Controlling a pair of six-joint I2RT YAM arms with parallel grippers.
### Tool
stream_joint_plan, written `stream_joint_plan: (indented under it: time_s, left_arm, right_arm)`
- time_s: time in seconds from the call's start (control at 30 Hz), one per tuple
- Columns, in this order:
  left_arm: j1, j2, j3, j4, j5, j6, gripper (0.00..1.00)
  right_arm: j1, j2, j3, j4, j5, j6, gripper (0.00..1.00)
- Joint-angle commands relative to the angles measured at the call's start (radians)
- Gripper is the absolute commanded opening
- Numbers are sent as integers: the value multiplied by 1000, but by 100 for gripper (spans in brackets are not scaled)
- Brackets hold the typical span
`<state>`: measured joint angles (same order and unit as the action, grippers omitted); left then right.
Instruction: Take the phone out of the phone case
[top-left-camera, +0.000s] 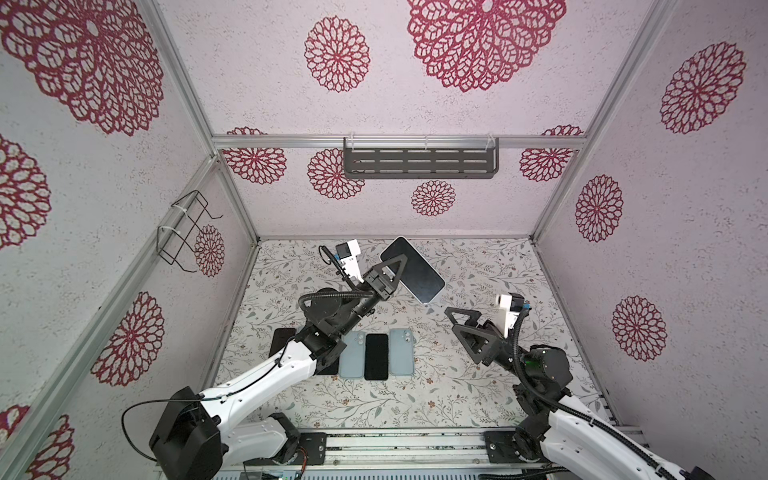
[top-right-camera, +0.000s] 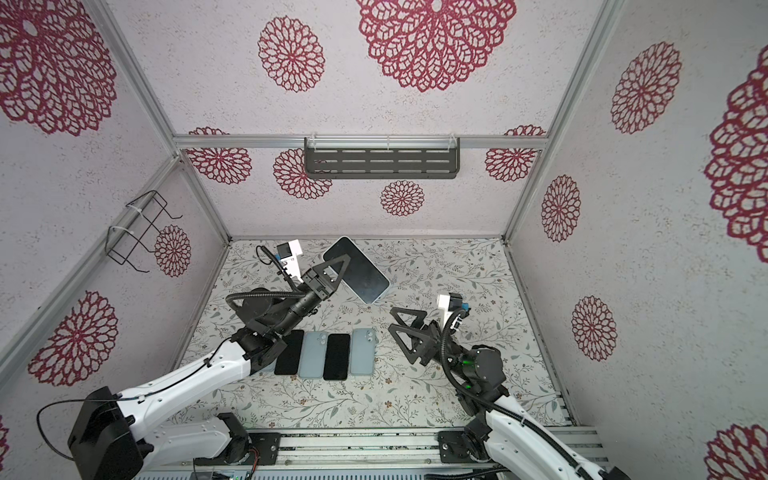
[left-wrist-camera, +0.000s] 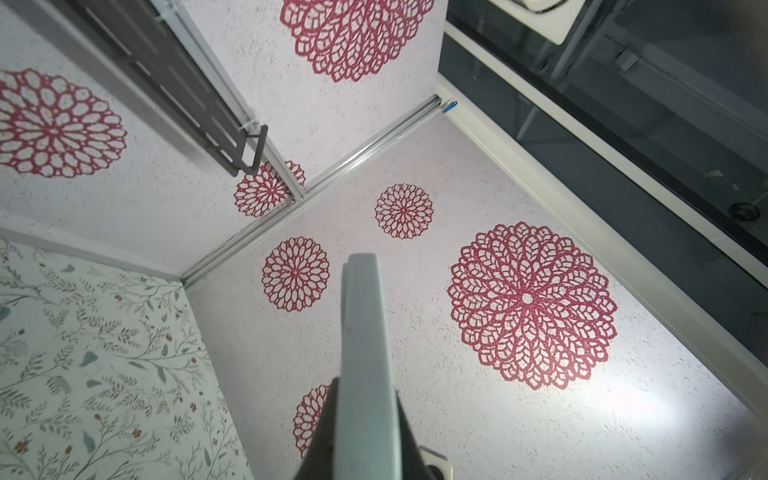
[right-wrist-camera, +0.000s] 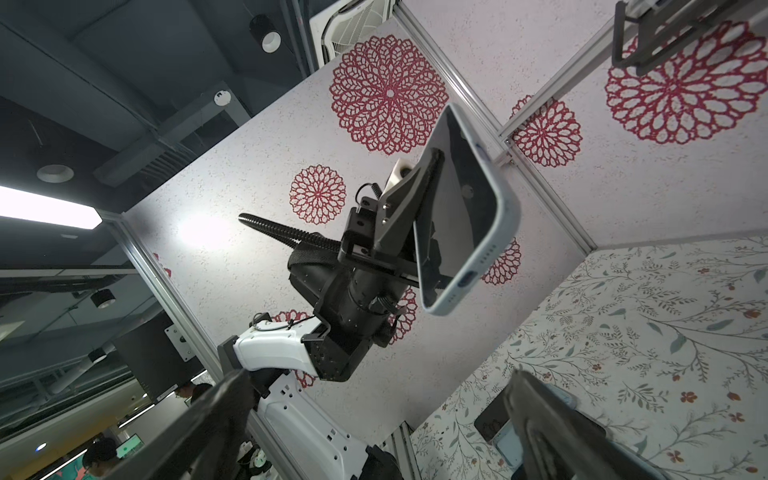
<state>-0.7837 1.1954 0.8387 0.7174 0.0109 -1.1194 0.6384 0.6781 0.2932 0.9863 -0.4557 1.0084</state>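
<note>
A phone (top-left-camera: 417, 272) with a dark screen sits in a pale blue phone case (right-wrist-camera: 505, 232) and is held tilted in the air over the far middle of the table in both top views (top-right-camera: 360, 271). My left gripper (top-left-camera: 395, 268) is shut on its long side, one black finger (right-wrist-camera: 409, 195) across the screen. In the left wrist view the case's edge (left-wrist-camera: 365, 332) runs straight out from between the fingers (left-wrist-camera: 322, 432). My right gripper (top-left-camera: 451, 319) hangs open just below and right of the phone, apart from it, with nothing between its fingers (right-wrist-camera: 540, 419).
Dark phones (top-left-camera: 376, 356) and pale blue ones (top-left-camera: 401, 352) lie side by side in a row on the flowered table (top-left-camera: 478, 374), partly under my left arm. A grey shelf (top-left-camera: 419, 162) hangs on the back wall, a wire rack (top-left-camera: 183, 232) on the left wall.
</note>
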Motion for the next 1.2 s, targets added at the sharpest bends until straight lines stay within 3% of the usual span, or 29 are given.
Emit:
stream_joint_plan:
  time_s: [0.0,0.3,0.5,0.9,1.17]
  left_arm:
    - [-86,-14,-2,62,-182,95,0]
    - [-274,99,-59,450,-476,198,0]
    - [-353,184,-76,670,-642,267,0]
    - [-362,213,-62,704,-676,221,0]
    - [-361,216,-65,703,-672,209,0]
  right_arm:
    - [19,-1,-16,32,74,-13,99]
    - [54,93,-45,338,116,63,99]
    - [69,131,-54,436,151,88,94]
    - [70,187,-12,449,204,67,76]
    - [71,298,36,586,173,128,59]
